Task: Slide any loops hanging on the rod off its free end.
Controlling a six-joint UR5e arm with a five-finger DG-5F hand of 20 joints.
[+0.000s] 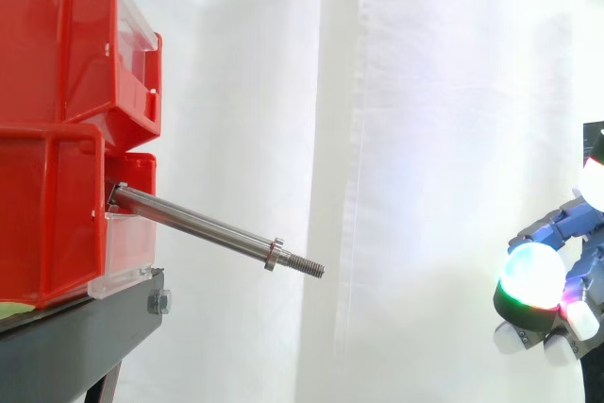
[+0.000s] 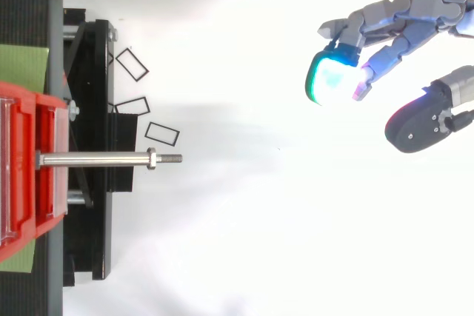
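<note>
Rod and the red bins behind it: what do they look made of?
The rod looks like bare metal, probably steel: grey, smooth, a bright streak along it, threaded tip, a nut near the free end. The red bins look like moulded plastic, glossy, evenly coloured.

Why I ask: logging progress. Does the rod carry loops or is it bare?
Bare: the rod shows plain metal from the red bin to its threaded tip, in both views.

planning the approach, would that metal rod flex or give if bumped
Probably stiff: the rod looks like solid metal anchored at the red bin. Likely slippery along its polished shaft, though the nut and threaded tip could snag.
</note>
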